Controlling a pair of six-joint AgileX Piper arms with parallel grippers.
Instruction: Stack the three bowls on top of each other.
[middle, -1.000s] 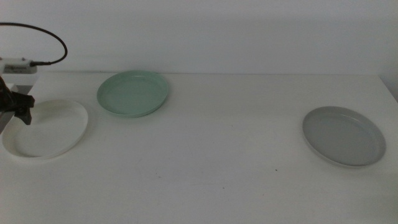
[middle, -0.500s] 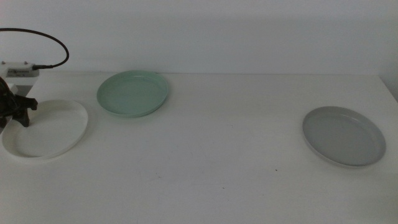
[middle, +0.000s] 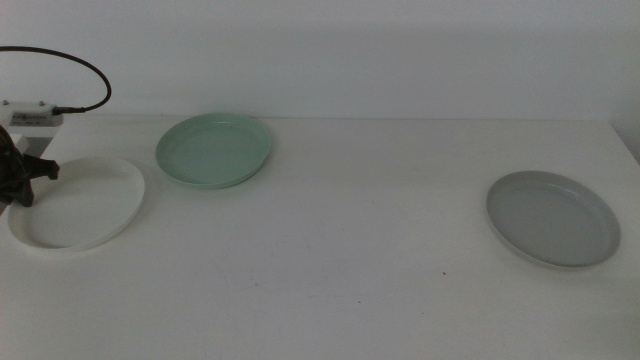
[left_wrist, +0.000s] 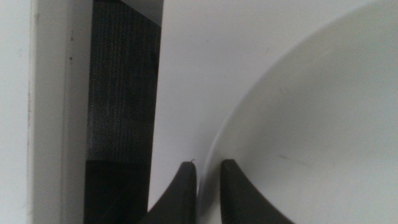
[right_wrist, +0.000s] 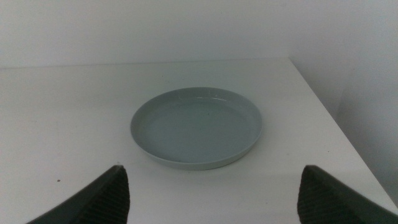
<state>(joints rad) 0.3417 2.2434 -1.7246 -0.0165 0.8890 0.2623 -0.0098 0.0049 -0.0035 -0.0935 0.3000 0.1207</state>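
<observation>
The white bowl (middle: 85, 205) sits at the table's far left, and my left gripper (middle: 24, 184) is shut on its left rim. In the left wrist view the two jaws pinch the rim of the white bowl (left_wrist: 311, 124), with my left gripper (left_wrist: 208, 177) right at the table's edge. Behind it, to the right, lies the mint green bowl (middle: 213, 150). The grey bowl (middle: 552, 218) rests at the far right. My right gripper (right_wrist: 212, 173) is open, short of the grey bowl (right_wrist: 196, 127), and is out of the middle view.
A white box (middle: 30, 110) with a black cable (middle: 85, 60) rides above the left arm. The table's left edge and a dark gap (left_wrist: 121, 106) lie right beside the left jaws. The table's right edge (right_wrist: 336, 118) runs close to the grey bowl.
The left gripper has come down a little, and the white bowl has shifted slightly right and back with it. The other bowls have not moved.
</observation>
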